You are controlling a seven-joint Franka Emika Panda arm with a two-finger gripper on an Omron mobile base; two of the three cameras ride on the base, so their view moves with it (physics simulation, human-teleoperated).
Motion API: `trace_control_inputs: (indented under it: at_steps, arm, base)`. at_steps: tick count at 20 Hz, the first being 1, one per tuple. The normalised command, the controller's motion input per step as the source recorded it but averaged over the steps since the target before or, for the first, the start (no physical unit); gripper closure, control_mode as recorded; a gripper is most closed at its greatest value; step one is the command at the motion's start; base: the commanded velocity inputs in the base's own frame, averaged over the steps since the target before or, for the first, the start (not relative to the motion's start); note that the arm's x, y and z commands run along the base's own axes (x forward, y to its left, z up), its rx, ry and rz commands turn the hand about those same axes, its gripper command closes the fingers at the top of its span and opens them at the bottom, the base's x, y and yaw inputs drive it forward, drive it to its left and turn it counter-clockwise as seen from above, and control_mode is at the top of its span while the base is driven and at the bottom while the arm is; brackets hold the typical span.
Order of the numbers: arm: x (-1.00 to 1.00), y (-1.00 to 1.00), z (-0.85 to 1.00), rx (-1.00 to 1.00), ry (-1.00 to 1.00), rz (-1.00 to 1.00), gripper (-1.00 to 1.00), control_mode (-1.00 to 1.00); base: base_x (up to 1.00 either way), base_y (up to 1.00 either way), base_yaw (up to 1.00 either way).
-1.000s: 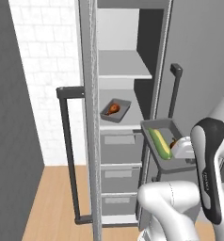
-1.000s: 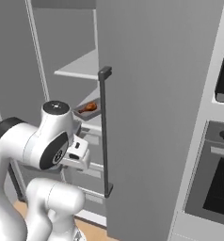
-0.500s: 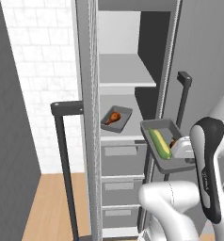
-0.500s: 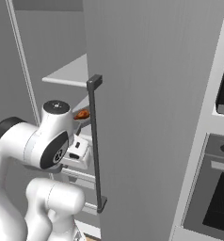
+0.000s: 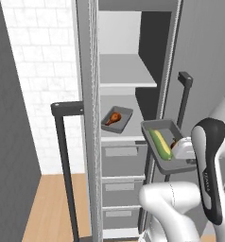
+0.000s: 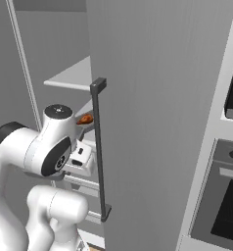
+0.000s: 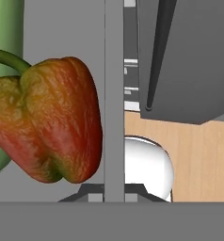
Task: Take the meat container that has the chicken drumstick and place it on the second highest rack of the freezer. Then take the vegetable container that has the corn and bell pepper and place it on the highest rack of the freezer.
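Note:
The freezer stands open. On its lower shelf sits a grey meat container holding the chicken drumstick, whose brown end peeks past the door. The highest rack is bare. My gripper is shut on the near wall of the vegetable container, held level in front of the shelves, to the right of and slightly lower than the meat container. The corn lies along it. In the hand view the bell pepper sits against the tray wall, with the corn behind it.
Grey drawers fill the freezer below the shelves. The right door with its dark bar handle stands close beside the tray; the left door's handle is at the left. An oven sits to the right, and wooden floor lies below.
The whole picture has shifted and grown, so the base has driven nearer to the freezer. The vegetable container stays in the gripper, in the same place relative to the arm.

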Motion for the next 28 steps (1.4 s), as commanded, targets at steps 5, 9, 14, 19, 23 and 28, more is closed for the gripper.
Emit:
trace_control_inputs:
  at_steps: [5,9,14,19,23,28]
  arm:
    - [0.0,0.09,0.17,-0.03,-0.01,0.0,1.0,-1.0]
    - [0.0,0.18,0.36,-0.06,-0.13,0.0,1.0,-1.0]
    - [0.0,0.27,0.33,-0.04,-0.25,0.0,1.0,-1.0]
    - [0.23,0.07,0.48,0.0,-0.07,-0.03,1.0,-1.0]
    - [0.3,0.18,0.8,0.0,0.0,-0.05,1.0,-1.0]
    - [0.11,0.03,0.67,0.02,0.0,0.0,1.0,-1.0]
  base:
    - [0.0,0.0,0.0]
    - [0.0,0.0,0.0]
    - [0.0,0.0,0.0]
    - [0.0,0.0,0.0]
    - [0.0,0.0,0.0]
    - [0.0,0.0,0.0]
